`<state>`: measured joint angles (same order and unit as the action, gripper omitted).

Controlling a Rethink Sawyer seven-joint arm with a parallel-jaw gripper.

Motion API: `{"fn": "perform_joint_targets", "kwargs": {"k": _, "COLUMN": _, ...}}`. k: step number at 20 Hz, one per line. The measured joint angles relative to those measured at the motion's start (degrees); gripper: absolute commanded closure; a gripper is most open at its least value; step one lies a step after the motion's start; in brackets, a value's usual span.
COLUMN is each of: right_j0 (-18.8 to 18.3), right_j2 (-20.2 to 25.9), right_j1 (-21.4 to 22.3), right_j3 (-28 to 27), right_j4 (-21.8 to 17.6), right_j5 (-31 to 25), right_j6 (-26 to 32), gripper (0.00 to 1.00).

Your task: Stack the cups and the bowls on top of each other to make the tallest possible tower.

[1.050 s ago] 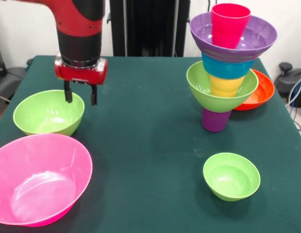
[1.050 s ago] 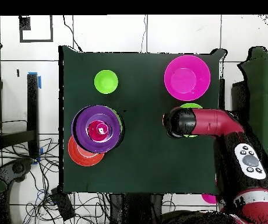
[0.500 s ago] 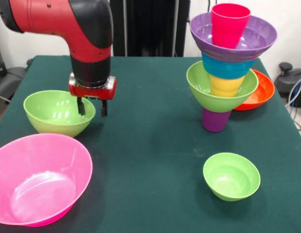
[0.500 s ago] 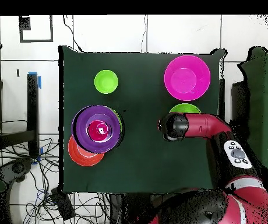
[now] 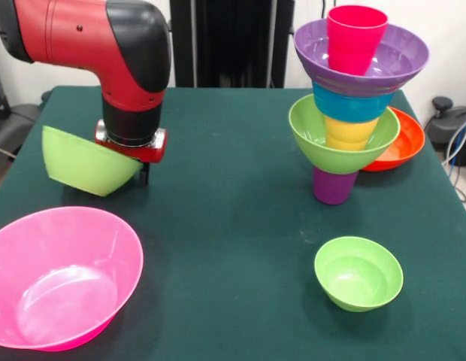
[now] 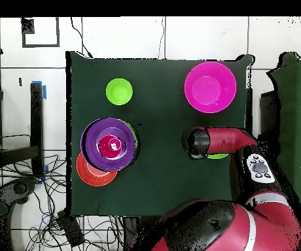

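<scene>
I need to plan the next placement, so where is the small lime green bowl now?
In the front view the small lime green bowl sits upright on the table, near the front right, in front of the tower and apart from it.

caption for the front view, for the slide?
Gripper tips up a lime green bowl by its rim, near the pink bowl.

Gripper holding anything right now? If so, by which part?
No: the gripper is open, tipping the green bowl by its rim on the side nearest the arm; the bowl is tilted.
</scene>
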<state>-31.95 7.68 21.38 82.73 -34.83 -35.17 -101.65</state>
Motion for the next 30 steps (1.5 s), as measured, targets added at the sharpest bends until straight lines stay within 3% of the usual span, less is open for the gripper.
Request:
{"fn": "perform_joint_targets", "kwargs": {"k": 1, "right_j0": 0.31, "right_j2": -0.29, "right_j1": -0.11, "right_j3": -0.26, "right_j4": 0.01, "right_j5": -0.01, "right_j6": 0.0, "gripper": 0.0}}
{"fn": "perform_joint_targets", "kwargs": {"k": 2, "right_j0": 0.72, "right_j2": -0.57, "right_j1": -0.09, "right_j3": -0.48, "right_j4": -0.07, "right_j5": -0.1, "right_j6": 0.0, "gripper": 1.0}}
{"fn": "perform_joint_targets", "kwargs": {"k": 17, "right_j0": 1.06, "right_j2": -2.69, "right_j1": 2.4, "right_j3": -2.0, "right_j4": -0.08, "right_j5": -0.74, "right_j6": 0.0, "gripper": 1.0}}
{"fn": "perform_joint_targets", "kwargs": {"k": 22, "right_j0": 1.11, "right_j2": -2.96, "right_j1": 5.96, "right_j3": -1.98, "right_j4": 0.75, "right_j5": -5.65, "right_j6": 0.0, "gripper": 1.0}}
{"fn": "perform_joint_targets", "kwargs": {"k": 23, "right_j0": 1.12, "right_j2": -2.89, "right_j1": 7.89, "right_j3": -1.97, "right_j4": 1.94, "right_j5": -9.81, "right_j6": 0.0, "gripper": 1.0}}
{"fn": "perform_joint_targets", "kwargs": {"k": 30, "right_j0": 1.31, "right_j2": -2.71, "right_j1": 12.4, "right_j3": -2.19, "right_j4": 4.34, "right_j5": -22.61, "right_j6": 0.0, "gripper": 1.0}}
